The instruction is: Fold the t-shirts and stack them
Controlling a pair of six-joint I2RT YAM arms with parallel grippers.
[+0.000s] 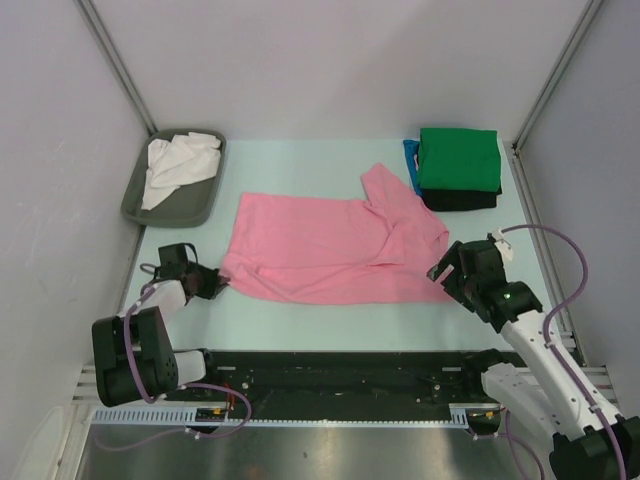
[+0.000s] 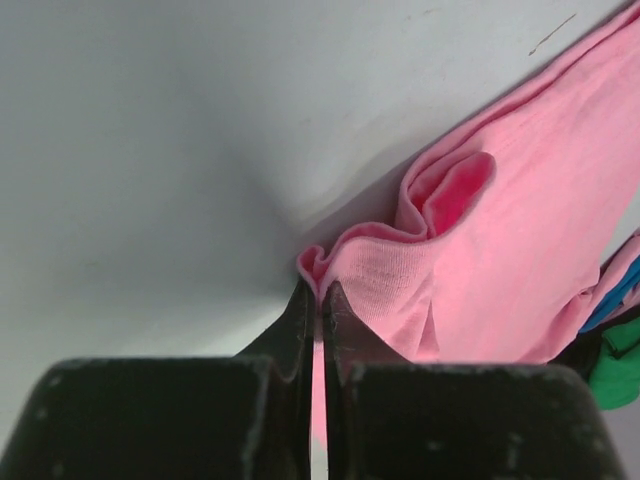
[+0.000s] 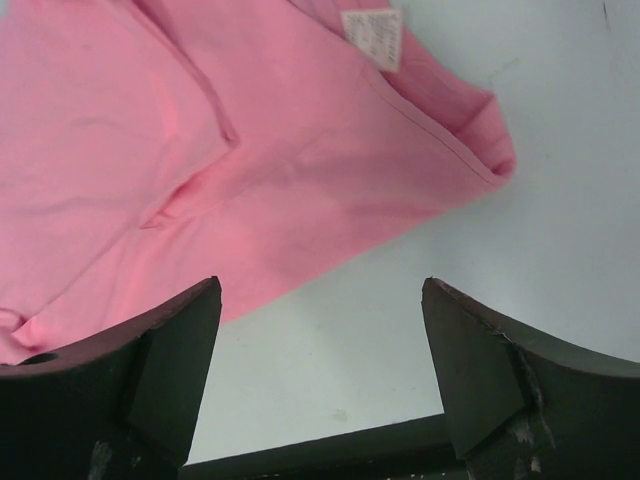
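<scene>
The tray (image 1: 178, 212) sat on the table (image 1: 300, 320), beyond the pink shirt's (image 1: 320, 250) left end and apart from it. It held the white shirt (image 1: 180, 165), crumpled and unfolded, which filled most of the far half and left the near part of the tray bare.

The pink shirt lay spread flat across the middle of the table, its long side running left to right, with one sleeve sticking out at its far right. A small white label (image 3: 372, 37) showed on the pink shirt (image 3: 200, 120) near its right edge in the right wrist view; its print was too small to read.

Beyond the pink shirt's right end stood a folded stack: the green shirt (image 1: 458, 158) on top, the black shirt (image 1: 460, 201) under it, and the blue shirt (image 1: 411, 160) showing at the stack's left side.

The left gripper (image 1: 222, 281) was at the pink shirt's near left corner, jaws pinched together on the bunched hem (image 2: 319, 290), with pink cloth (image 2: 520, 230) showing between the fingers.

The right gripper (image 1: 440, 272) was at the pink shirt's near right corner, jaws spread wide (image 3: 320, 290) and holding nothing; bare table and the shirt's edge showed between the fingers.
</scene>
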